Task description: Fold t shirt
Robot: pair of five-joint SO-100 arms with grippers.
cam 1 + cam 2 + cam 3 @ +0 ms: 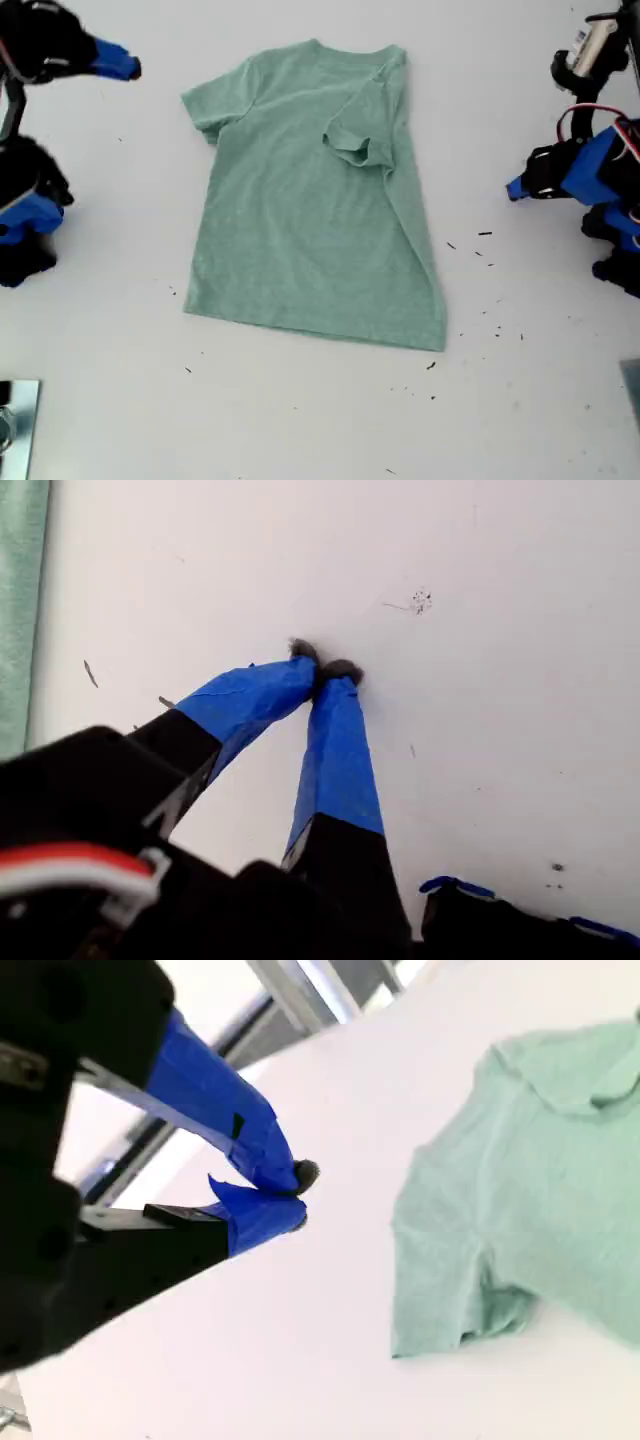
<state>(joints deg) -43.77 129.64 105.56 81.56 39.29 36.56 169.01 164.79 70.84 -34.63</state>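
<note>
At the exterior view's left edge my second gripper (128, 68) hovers over the bare white table (300, 420), its blue-taped jaws pressed together at dark, rounded tips with nothing between them. In the second wrist view the same gripper (300, 1195) shows crinkled tape wrapped over black plastic, and the shirt's open sleeve lies well apart from it.

The t shirt (315, 200) lies in the middle of the table, neck toward the far edge, a pale mint-green heathered knit, soft and matte. The sleeve on the exterior view's left spreads flat. The side on the exterior view's right is folded inward, leaving a long straight edge, with its sleeve (352, 143) bunched on top of the body in small rumples. The hem runs nearly straight across the near side.

Small dark specks (484, 236) dot the smooth table beyond the shirt's folded edge.

At the exterior view's right my first gripper (514, 188) sits clear of the cloth. In the first wrist view its taped jaws (325, 670) meet at frayed dark tips, holding nothing.
</note>
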